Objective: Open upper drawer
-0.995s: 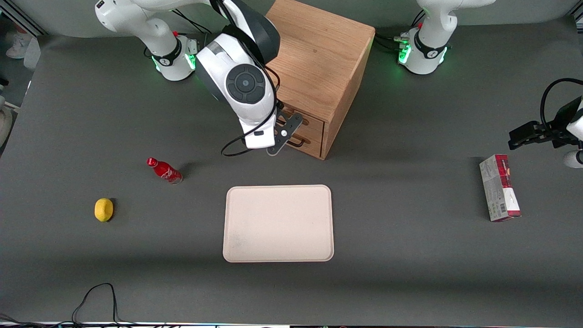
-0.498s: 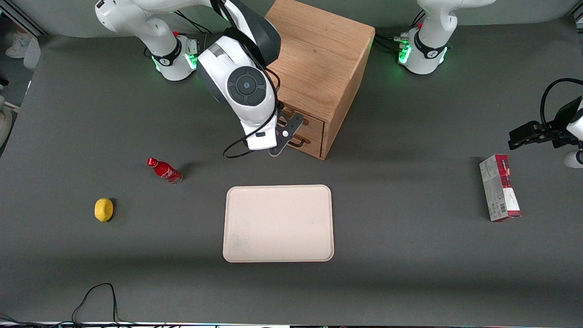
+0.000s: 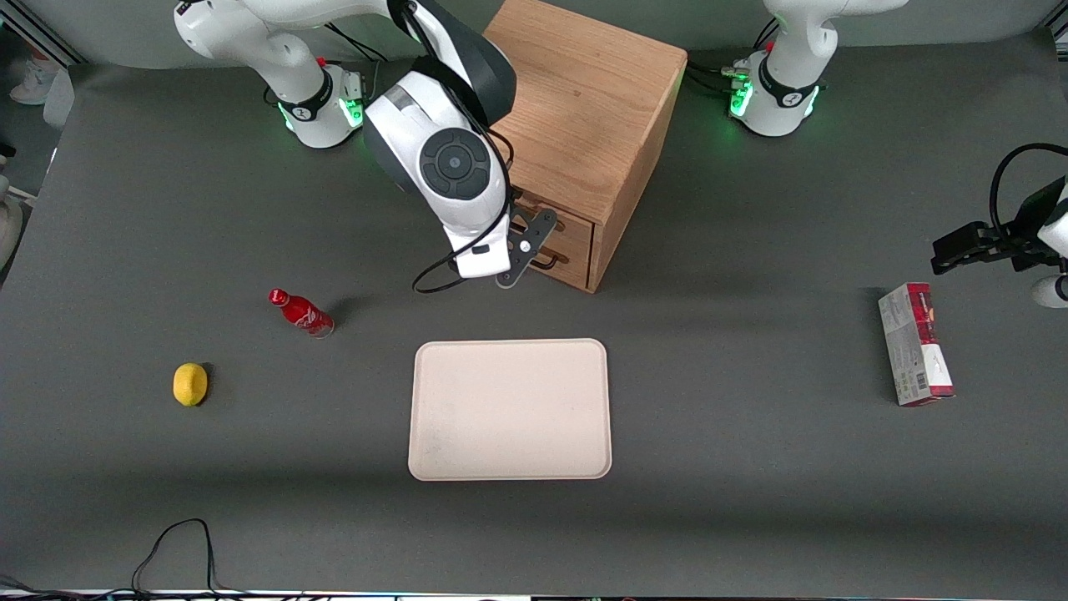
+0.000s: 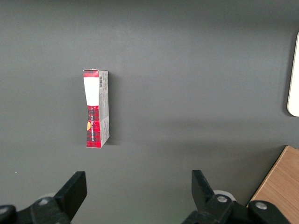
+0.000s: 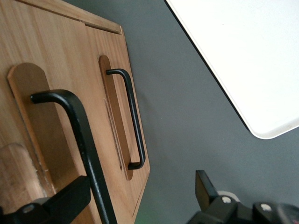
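The wooden cabinet (image 3: 584,108) stands at the back of the table, its two drawer fronts angled toward the working arm. The upper drawer (image 3: 574,222) looks shut, its front (image 5: 60,51) flush with the one below. Its black wire handle (image 5: 86,140) runs between the fingers of my gripper (image 5: 140,186), close against one finger (image 5: 70,198) and well apart from the other finger (image 5: 204,184). The gripper (image 3: 521,246) is open and level with the drawer fronts. The lower drawer's handle (image 5: 133,116) sits free, nearer the table.
A cream tray (image 3: 509,409) lies nearer the front camera than the cabinet. A red bottle (image 3: 300,311) and a lemon (image 3: 190,384) sit toward the working arm's end. A red and grey box (image 3: 915,344) lies toward the parked arm's end. A black cable (image 3: 175,542) loops at the front edge.
The wrist has barely moved. The drawers and the table's objects have not moved.
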Controlling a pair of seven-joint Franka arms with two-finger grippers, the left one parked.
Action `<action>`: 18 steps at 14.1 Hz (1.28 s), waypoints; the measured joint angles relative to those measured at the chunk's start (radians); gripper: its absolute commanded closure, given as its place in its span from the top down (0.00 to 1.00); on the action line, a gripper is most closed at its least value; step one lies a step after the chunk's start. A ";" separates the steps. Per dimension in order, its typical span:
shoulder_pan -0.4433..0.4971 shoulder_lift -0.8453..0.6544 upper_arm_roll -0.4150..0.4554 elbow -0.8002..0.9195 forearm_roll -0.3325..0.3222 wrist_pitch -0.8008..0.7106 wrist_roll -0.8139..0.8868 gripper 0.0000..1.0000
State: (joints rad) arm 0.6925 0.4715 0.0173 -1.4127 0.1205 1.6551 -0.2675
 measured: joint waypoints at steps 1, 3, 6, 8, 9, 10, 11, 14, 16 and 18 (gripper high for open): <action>-0.002 0.006 -0.003 0.000 0.011 0.003 -0.022 1.00; -0.005 0.020 -0.010 -0.001 0.035 0.007 -0.063 1.00; -0.010 0.037 -0.013 -0.001 0.039 0.013 -0.076 1.00; -0.012 0.040 -0.013 -0.001 0.045 0.013 -0.087 1.00; -0.014 0.040 -0.013 -0.001 0.049 0.013 -0.097 1.00; -0.017 0.040 -0.013 -0.001 0.050 0.013 -0.103 1.00; -0.021 0.040 -0.013 -0.001 0.052 0.013 -0.108 1.00; -0.027 0.040 -0.013 -0.001 0.052 0.015 -0.114 1.00; -0.031 0.040 -0.013 -0.001 0.053 0.029 -0.114 1.00; -0.041 0.040 -0.014 0.000 0.055 0.035 -0.114 1.00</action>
State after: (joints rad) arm 0.6510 0.5114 0.0031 -1.4125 0.1754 1.6900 -0.3812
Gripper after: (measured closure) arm 0.000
